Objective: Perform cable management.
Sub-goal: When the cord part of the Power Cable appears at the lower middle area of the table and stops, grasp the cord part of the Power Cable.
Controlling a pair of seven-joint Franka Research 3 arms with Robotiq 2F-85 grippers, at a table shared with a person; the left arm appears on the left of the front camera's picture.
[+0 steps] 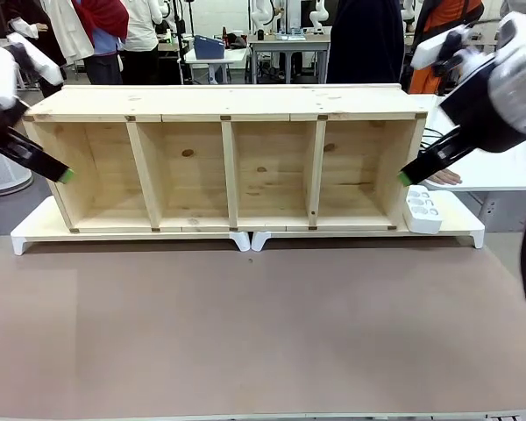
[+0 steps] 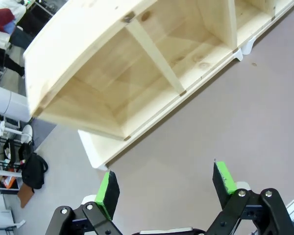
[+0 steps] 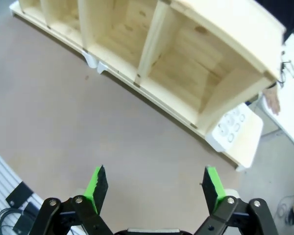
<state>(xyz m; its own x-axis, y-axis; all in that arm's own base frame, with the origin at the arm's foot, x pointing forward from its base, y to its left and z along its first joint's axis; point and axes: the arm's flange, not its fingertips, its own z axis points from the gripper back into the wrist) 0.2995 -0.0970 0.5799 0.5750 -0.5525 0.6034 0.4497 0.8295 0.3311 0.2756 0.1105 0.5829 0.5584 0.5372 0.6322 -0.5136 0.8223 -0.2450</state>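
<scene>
Nearest was the bare brown table top (image 1: 263, 333), and both arms were held above it. The left gripper (image 2: 166, 183) and the right gripper (image 3: 154, 186) each had their green pads spread wide with nothing between them. Farther back, a pale four-bay wooden shelf unit (image 1: 228, 167) sat on a low white platform (image 1: 35, 230). A white multi-socket power strip (image 1: 422, 210) leaned at the shelf's right end. A bit of thin black cable (image 3: 285, 68) showed just past the far right corner, near a person's hand (image 1: 443, 178).
</scene>
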